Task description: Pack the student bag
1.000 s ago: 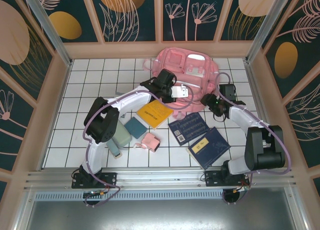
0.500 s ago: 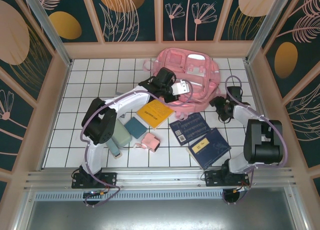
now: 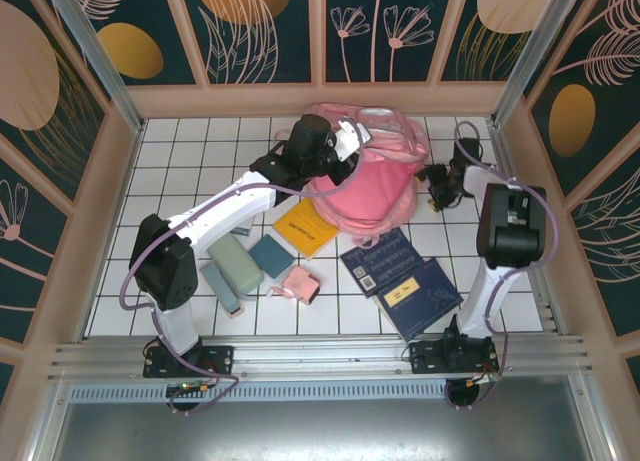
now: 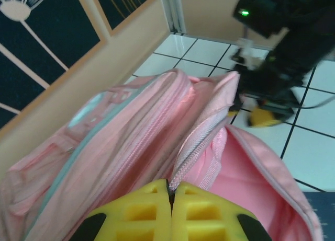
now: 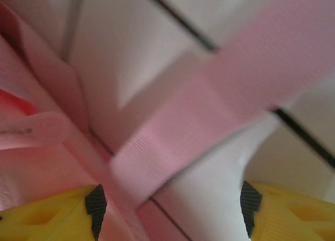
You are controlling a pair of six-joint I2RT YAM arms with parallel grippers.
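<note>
The student bag (image 3: 372, 181) sits at the back of the tiled surface (image 3: 180, 181), right of middle, squarely between the two arms, with its pink panel spilling forward toward the books (image 3: 400, 271). The left claw (image 3: 345, 141) is up at the bag's far-left top, pinched tight on the zipper edge (image 4: 201, 144) and holding the mouth up. The right claw (image 3: 440, 186) hovers just off the bag's right flank, jaws apart, with a pink strap (image 5: 209, 105) crossing its gap. That arm is the nearer one to the strap, I'd say.

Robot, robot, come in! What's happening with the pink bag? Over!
Left gripper shut on student bag, at its zipper edge. Right gripper open at pink strap. Books lie outside.
</note>
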